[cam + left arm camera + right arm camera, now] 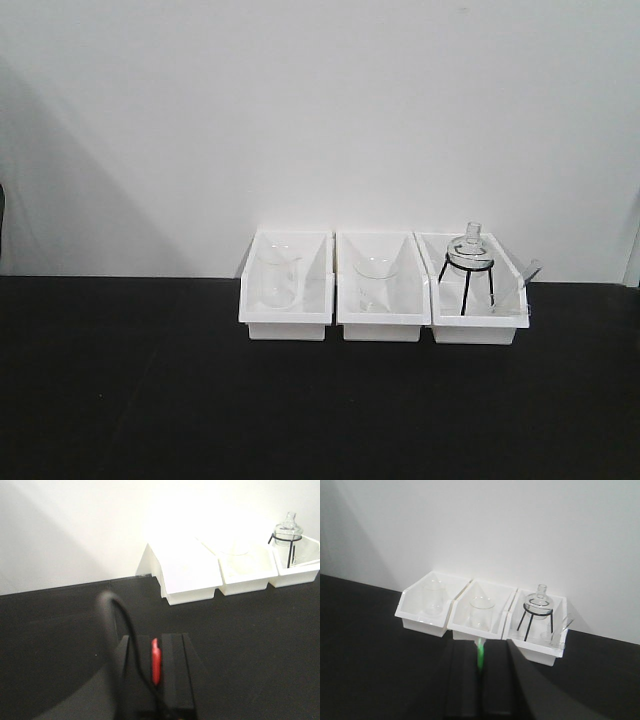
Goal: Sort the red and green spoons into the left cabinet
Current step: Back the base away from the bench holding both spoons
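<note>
Red spoon (156, 661) sits pinched in the left gripper (155, 646) at lower centre; green spoon (480, 656) likewise in the right gripper (480, 649); no cabinet shows, so both placements seemingly remain.

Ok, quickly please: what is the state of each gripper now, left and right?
Left gripper: jaws closed on the red spoon.
Right gripper: jaws closed on the green spoon.
</note>
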Robot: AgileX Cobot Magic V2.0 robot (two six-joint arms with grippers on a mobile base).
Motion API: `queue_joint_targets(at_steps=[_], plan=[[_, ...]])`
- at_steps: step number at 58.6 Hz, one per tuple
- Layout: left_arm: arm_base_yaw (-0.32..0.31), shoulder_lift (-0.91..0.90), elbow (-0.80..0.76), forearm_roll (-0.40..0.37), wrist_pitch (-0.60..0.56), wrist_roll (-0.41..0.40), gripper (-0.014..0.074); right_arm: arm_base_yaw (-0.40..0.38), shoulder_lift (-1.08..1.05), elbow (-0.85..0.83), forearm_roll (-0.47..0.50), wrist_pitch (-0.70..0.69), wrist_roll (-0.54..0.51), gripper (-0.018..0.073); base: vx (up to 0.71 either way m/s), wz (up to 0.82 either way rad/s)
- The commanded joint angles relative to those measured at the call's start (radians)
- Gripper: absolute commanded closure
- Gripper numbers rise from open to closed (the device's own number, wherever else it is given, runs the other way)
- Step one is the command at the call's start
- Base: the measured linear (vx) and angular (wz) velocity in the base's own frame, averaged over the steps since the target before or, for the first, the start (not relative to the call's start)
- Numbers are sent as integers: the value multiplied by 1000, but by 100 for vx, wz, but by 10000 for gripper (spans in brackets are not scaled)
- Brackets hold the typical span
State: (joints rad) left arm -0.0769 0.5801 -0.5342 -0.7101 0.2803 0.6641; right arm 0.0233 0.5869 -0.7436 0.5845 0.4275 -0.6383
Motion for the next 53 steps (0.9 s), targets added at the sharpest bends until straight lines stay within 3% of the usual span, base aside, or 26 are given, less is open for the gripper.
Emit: queue_joint_targets(at_steps=[1,20,53], plan=[[-2,-20,-16,-27,-84,-8,597,-5,-38,15,3,-117,15,562,0,0],[-2,-20,-15,-26,-74,-8,597,-5,-58,38,13,-39,12,562,0,0],[-2,-20,-15,-26,-75,-8,597,-5,-58,38,14,-36,12,562,0,0]])
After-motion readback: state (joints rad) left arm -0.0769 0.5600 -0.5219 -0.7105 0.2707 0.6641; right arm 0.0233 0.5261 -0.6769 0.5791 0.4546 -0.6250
